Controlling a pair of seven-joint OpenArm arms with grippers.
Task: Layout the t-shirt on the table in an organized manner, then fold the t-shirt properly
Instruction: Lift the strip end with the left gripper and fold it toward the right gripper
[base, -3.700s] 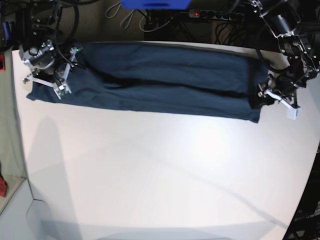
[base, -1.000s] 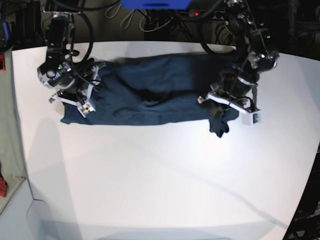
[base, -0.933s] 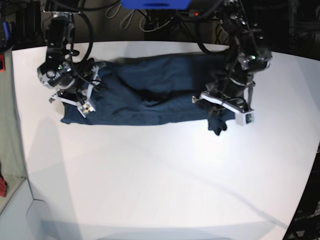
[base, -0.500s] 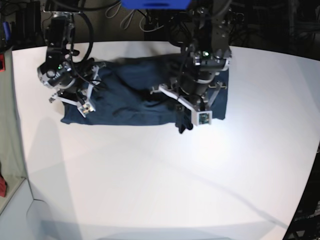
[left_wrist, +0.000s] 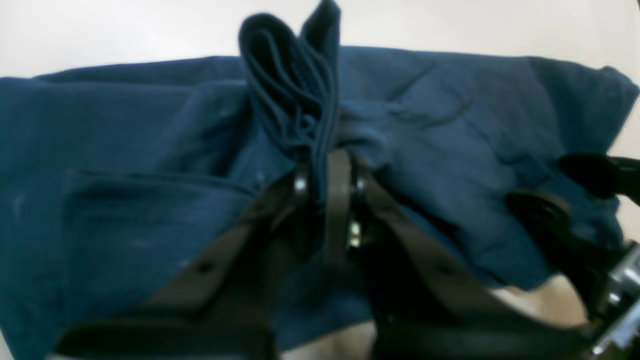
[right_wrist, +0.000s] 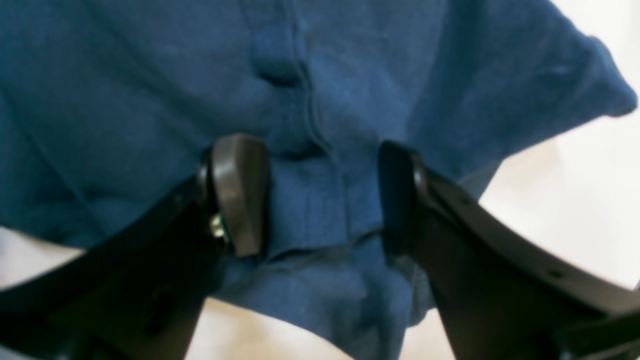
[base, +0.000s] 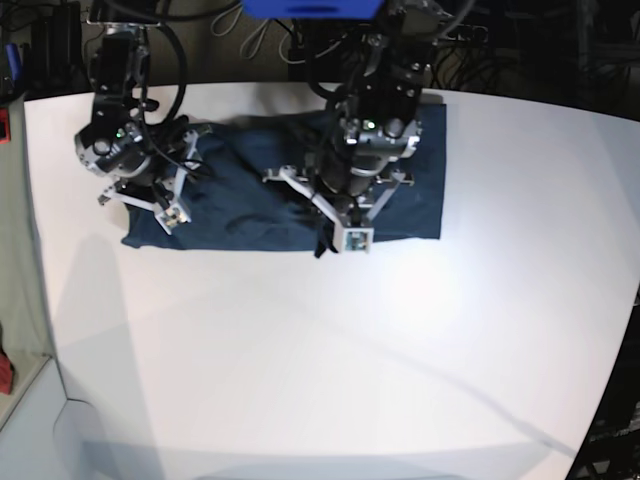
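the t-shirt (base: 240, 200) lies along the far side of the table (base: 300, 360), partly folded. your left gripper (left_wrist: 327, 187) pinches a bunched stack of hem layers; your right gripper (right_wrist: 320, 200) stands spread over the cloth, gripping nothing. risk: layers slipping out unevenly and skewing the fold. no readable label or writing.

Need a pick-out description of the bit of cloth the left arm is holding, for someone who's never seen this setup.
On the large matte white table lies one dark navy-blue cloth t-shirt along the far side. Near its middle, the left gripper has its fingers shut on a bunched, ribbed fold. It alone stands up off the flat cloth.
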